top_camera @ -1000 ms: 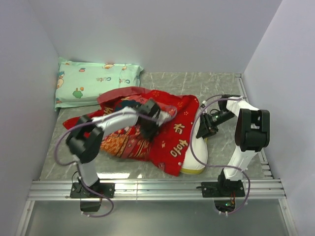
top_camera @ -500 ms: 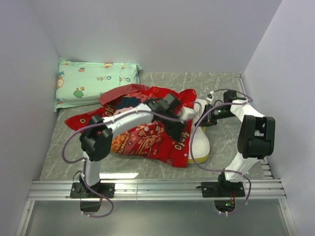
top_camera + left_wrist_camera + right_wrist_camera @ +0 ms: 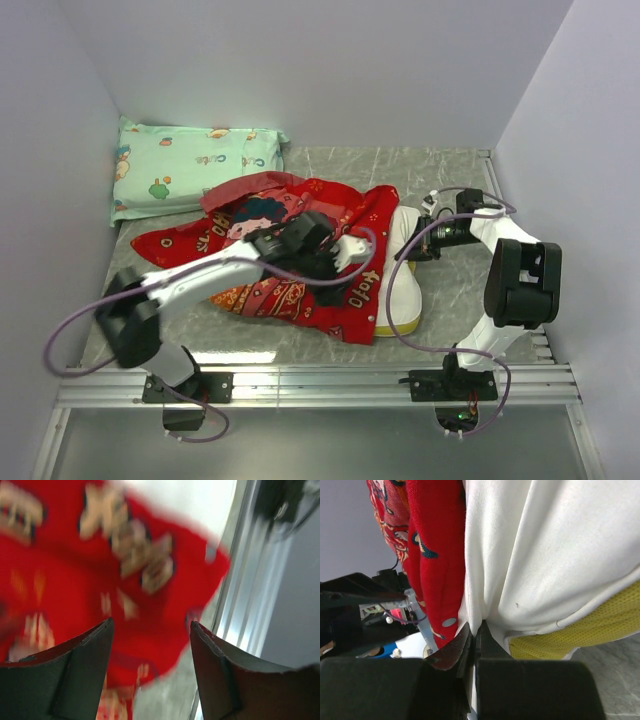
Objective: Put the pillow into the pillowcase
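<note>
The red pillowcase (image 3: 300, 255) lies crumpled mid-table, covering most of the pillow (image 3: 407, 265). Only the pillow's white right end and yellow edge band (image 3: 386, 322) stick out. My left gripper (image 3: 355, 258) hovers over the pillowcase's right part. In the left wrist view it (image 3: 150, 624) is open with nothing between its fingers, above blurred red pillowcase (image 3: 100, 570) cloth. My right gripper (image 3: 420, 240) is at the pillow's far right corner. In the right wrist view it (image 3: 476, 627) is shut on a fold of white pillow (image 3: 545, 555) fabric, beside the red pillowcase (image 3: 432, 555).
A mint-green pillow with cartoon prints (image 3: 195, 165) lies at the back left against the wall. White walls enclose the table on three sides. A metal rail (image 3: 320, 385) runs along the near edge, also seen in the left wrist view as a rail (image 3: 245, 605).
My left gripper has opened, let go of the pillowcase and drawn back leftward from its right edge. The pillowcase's right edge sits slightly further left, baring more of the pillow. The right gripper closed on the pillow.
</note>
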